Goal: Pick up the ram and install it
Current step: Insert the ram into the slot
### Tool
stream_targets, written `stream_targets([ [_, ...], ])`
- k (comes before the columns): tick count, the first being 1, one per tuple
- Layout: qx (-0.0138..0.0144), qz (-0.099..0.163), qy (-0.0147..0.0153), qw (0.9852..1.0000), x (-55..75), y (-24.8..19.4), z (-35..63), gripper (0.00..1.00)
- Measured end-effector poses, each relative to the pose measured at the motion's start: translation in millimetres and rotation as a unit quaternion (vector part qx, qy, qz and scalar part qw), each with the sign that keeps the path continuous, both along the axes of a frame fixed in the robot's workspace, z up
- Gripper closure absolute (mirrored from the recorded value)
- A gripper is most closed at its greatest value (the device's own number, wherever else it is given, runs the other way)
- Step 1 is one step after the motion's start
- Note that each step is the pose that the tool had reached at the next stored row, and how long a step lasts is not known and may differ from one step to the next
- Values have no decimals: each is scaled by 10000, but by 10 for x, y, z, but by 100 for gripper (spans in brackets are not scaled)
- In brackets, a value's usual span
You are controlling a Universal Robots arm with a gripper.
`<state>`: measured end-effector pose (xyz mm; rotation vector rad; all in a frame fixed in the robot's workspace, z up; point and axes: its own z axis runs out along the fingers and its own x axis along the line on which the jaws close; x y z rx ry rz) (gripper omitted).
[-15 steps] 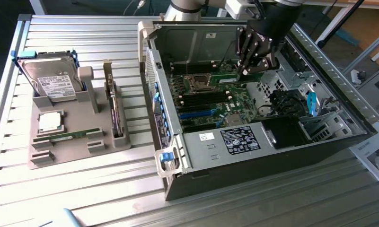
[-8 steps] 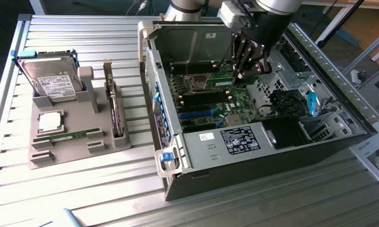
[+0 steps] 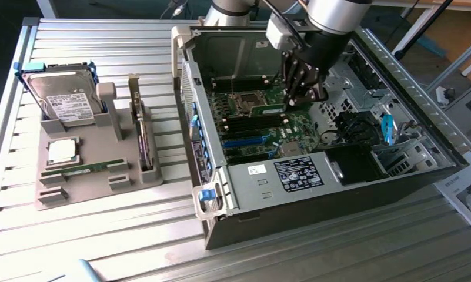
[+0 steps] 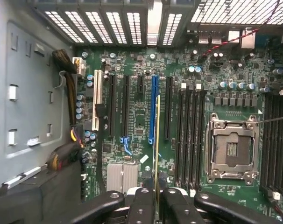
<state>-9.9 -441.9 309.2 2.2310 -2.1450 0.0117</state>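
My gripper [image 3: 300,97] hangs inside the open computer case [image 3: 298,176], low over the motherboard [image 3: 259,126]. It is shut on the ram [image 3: 268,109], a thin green stick held on edge. From the wrist the ram [image 4: 157,140] appears edge-on, running out from between the black fingers [image 4: 142,205] of the gripper [image 4: 156,195]. It lies just beside the row of black memory slots [image 4: 188,135], parallel to them. The empty processor socket [image 4: 231,149] sits beyond those slots.
A grey holder [image 3: 86,188] on the exterior view's left carries a hard drive [image 3: 63,100], a square silver processor [image 3: 63,151] and another green stick [image 3: 82,170]. Case walls, a drive cage [image 3: 353,164] and cable bundles [image 4: 69,107] surround the motherboard.
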Motion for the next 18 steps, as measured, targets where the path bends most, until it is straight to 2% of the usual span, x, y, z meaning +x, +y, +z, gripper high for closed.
stream_targets([
  [6, 0, -2, 0, 10000, -37, 65, -134, 86],
  [8, 0, -4, 0, 10000, -44, 107, -223, 86],
  [11, 0, -6, 0, 10000, -47, 125, -299, 86],
  [13, 0, -10, 0, 10000, -57, 144, -397, 86],
  [18, 0, -28, 0, 10000, -103, 174, -513, 86],
])
